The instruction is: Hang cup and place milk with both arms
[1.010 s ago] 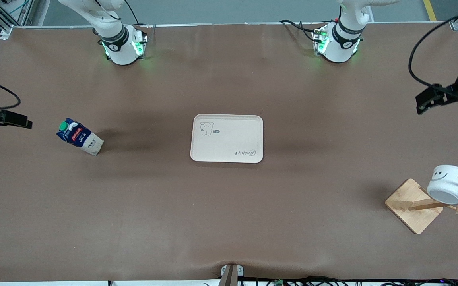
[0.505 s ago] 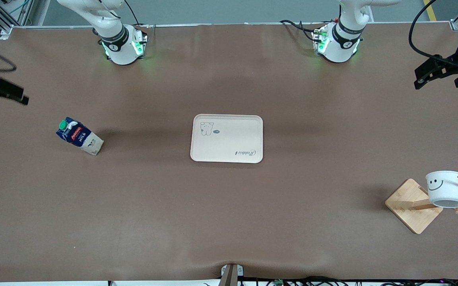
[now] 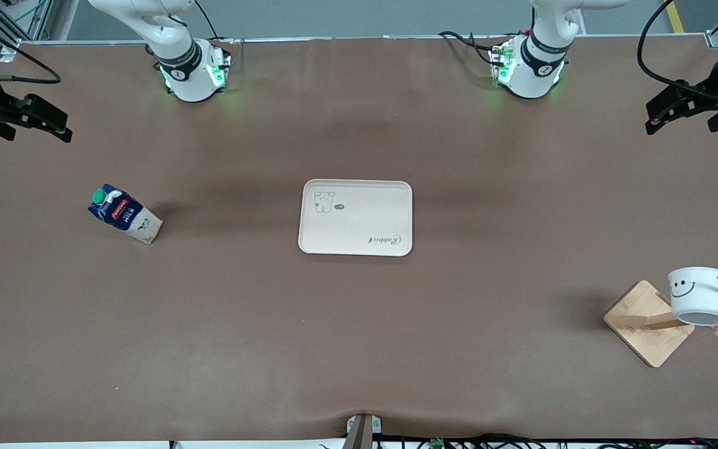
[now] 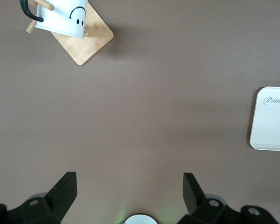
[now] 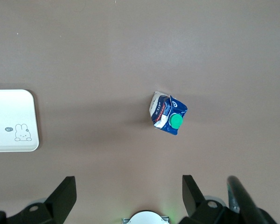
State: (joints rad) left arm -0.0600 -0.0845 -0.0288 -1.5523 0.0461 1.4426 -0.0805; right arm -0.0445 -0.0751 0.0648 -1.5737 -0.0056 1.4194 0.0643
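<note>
The cup [image 3: 700, 295] hangs by its handle on the rack [image 3: 649, 322], at about 4 o'clock from the tray [image 3: 356, 217]. The milk [image 3: 124, 214] stands on the surface [image 3: 359, 349] at the tray's 9 o'clock. Both pincers, left [image 3: 677, 110] and right [image 3: 33, 118], hover released and empty. The carton looks light and crushable: pinch its flat sides mid-body, gently.

1 cup [image 3: 700, 295], 1 milk [image 3: 124, 214], 1 tray [image 3: 356, 217], 1 rack [image 3: 648, 322], 2 arms

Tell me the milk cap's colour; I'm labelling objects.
Green, on the milk carton's dark-blue top; the right wrist view shows it best.
</note>
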